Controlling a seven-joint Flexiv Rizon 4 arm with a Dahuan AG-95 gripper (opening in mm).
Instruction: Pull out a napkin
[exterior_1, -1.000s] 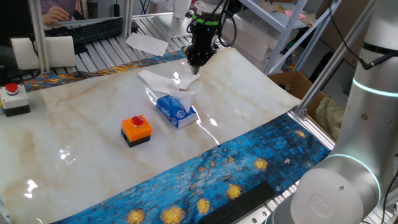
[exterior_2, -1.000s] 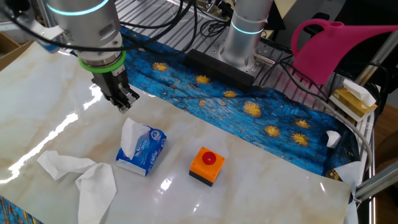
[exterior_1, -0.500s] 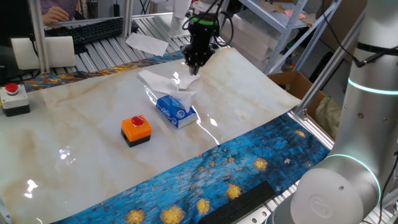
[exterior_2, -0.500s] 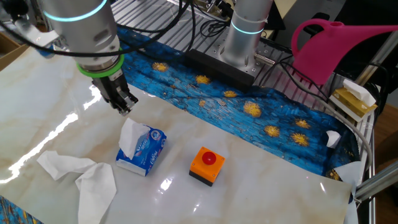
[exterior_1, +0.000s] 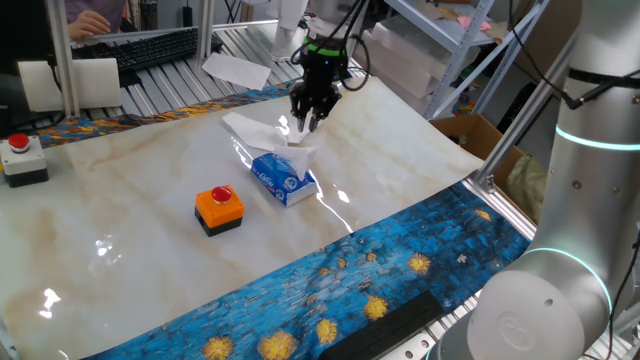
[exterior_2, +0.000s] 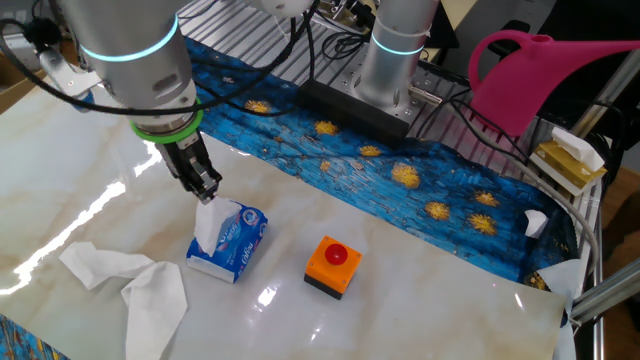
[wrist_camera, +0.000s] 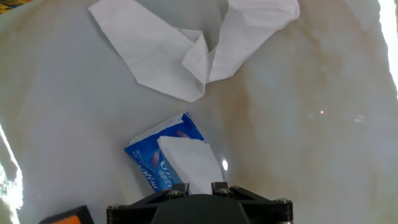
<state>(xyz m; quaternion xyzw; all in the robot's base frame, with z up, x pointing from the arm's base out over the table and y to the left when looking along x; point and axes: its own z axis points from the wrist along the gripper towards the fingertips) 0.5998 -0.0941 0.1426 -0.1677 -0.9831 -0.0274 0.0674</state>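
Note:
A white napkin (exterior_1: 298, 152) sticks up out of the small blue carton (exterior_1: 283, 178) in the middle of the marble table. My gripper (exterior_1: 306, 121) hangs just above that napkin, with its fingers slightly apart and nothing between them. In the other fixed view the gripper (exterior_2: 207, 190) is right over the top edge of the napkin (exterior_2: 210, 222) in the carton (exterior_2: 232, 245). In the hand view the napkin (wrist_camera: 189, 163) and the carton (wrist_camera: 149, 163) lie directly below the gripper (wrist_camera: 199, 185), of which only the finger bases show.
Two loose crumpled white tissues (exterior_1: 255, 128) lie just beyond the carton, also in the other fixed view (exterior_2: 130, 280) and the hand view (wrist_camera: 186, 50). An orange box with a red button (exterior_1: 218, 208) stands beside the carton. A red button (exterior_1: 20, 150) sits at the table's far left.
The gripper has come down almost straight to just above the napkin that sticks out. Its fingers now stand slightly apart.

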